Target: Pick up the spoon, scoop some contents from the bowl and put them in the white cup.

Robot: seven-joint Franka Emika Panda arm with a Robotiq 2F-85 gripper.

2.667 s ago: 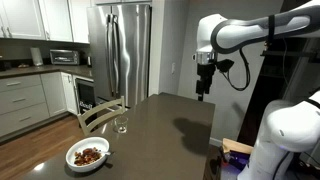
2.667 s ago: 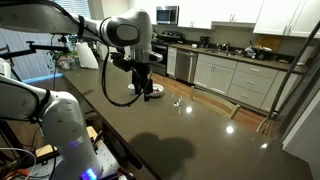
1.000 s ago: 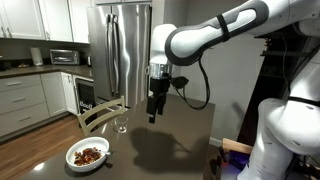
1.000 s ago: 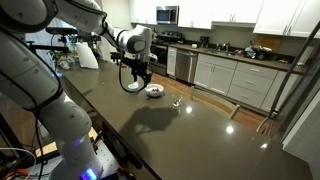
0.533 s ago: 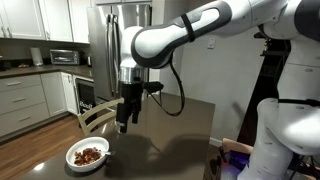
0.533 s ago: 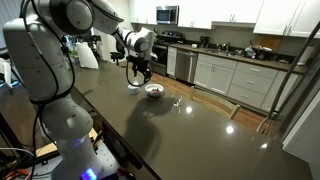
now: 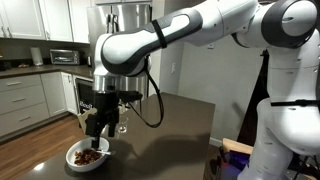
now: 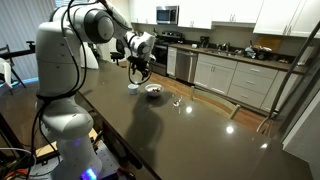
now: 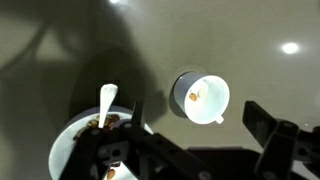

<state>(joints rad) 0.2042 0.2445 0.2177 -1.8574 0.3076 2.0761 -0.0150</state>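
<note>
One slim spoon [image 9: 107, 103] is what we must lift first. It lies in the bowl [image 9: 66, 152] at the lower left of the wrist view. One end is sunk among the reddish-brown contents [image 9: 110, 123], and the other, broad and pale, reaches over the rim above the dark table [image 9: 250, 40].

We judge the spoon light, stiff and smooth, so it is likely to skid or pivot under a careless pinch. Since it is so thin, we would take it across the bare stretch between the heap and the rim, with the fingers closing square on its narrow sides.

The gripper [image 7: 97, 128] hangs well above the table, beside the bowl, with its jaws spread wide and nothing between them.

The chunky pieces look loose and dry, and we expect them to roll off if the spoon tilts. The white cup [image 9: 200, 97] stands just beside the bowl, apart from it, with its mouth up. It looks light enough to tip at a knock.
</note>
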